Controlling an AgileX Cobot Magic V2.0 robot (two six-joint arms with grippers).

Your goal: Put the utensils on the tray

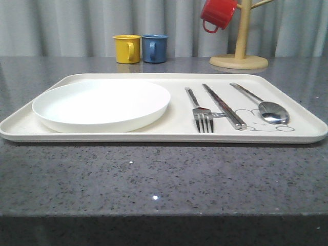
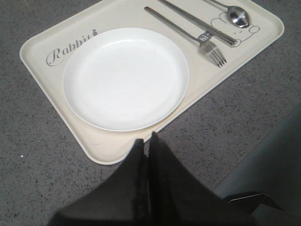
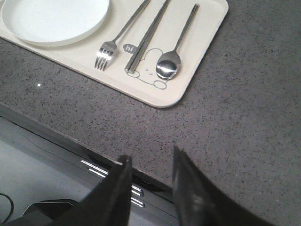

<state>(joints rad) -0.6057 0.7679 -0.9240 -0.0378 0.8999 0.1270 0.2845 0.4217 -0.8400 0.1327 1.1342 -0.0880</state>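
The cream tray (image 1: 287, 134) lies across the grey counter. On its right half rest three silver utensils side by side: a fork (image 1: 201, 113), flat chopsticks (image 1: 223, 105) and a spoon (image 1: 266, 107) over the bunny drawing. They show again in both wrist views: fork (image 2: 207, 44) (image 3: 113, 44), chopsticks (image 2: 197, 23) (image 3: 146, 40), spoon (image 2: 237, 16) (image 3: 171, 61). My left gripper (image 2: 146, 141) is shut and empty, hovering over the tray's near corner (image 2: 101, 153). My right gripper (image 3: 150, 157) is open and empty above the counter's front edge, clear of the tray (image 3: 207, 33).
A round white plate (image 1: 101, 105) covers the tray's left half. Behind the tray stand a yellow mug (image 1: 126, 48) and a blue mug (image 1: 155, 48). A wooden mug tree (image 1: 239, 54) at the back right carries a red mug (image 1: 218, 14).
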